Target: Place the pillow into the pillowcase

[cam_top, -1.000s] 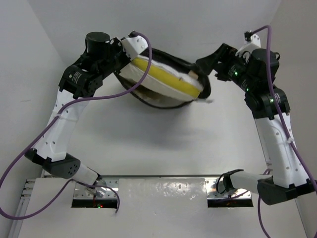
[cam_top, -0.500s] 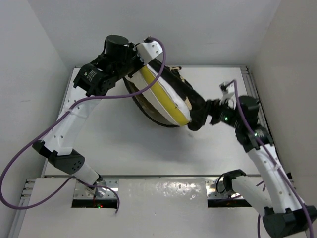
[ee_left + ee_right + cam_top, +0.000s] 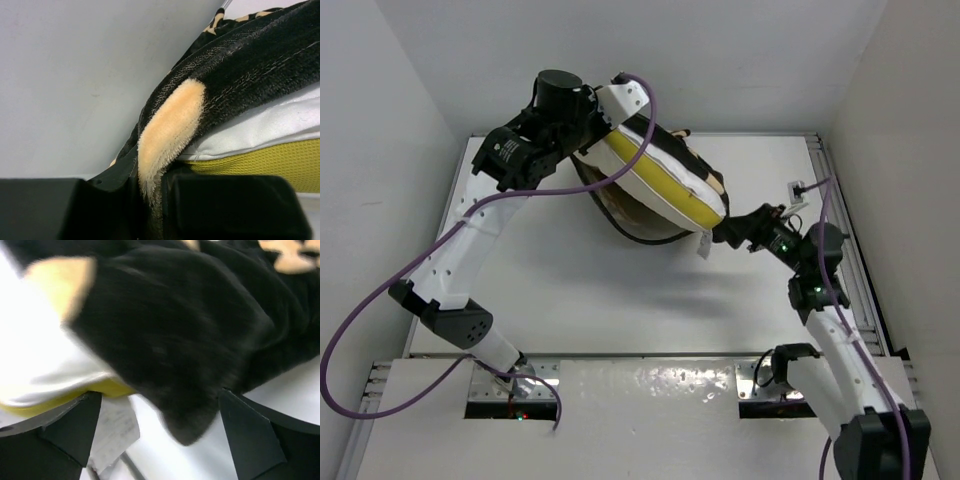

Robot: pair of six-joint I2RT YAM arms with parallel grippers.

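Here, the pillow is held tilted above the bench, with its mustard-yellow side band and a strip of its cream-white face exposed. The pillowcase is wrapped around the pillow's far side and hangs in a dark pouch beneath it, so the pillow is only partly enclosed. Whether the lowest fold touches the bench cannot be told.

The left end effector is set at the pillow's upper left end. In the left wrist view, the left end effector is clamped on the pillowcase edge, and a tan patch of the print is pinched between its black fingers. The pillow lies just behind that edge.

The right end effector sits just beside the pillow's lower right corner. In the right wrist view, the right end effector stands with its fingers spread wide apart. A blurred lobe of pillowcase and the pillow corner hang between them, and nothing is gripped. A white label dangles below that corner.
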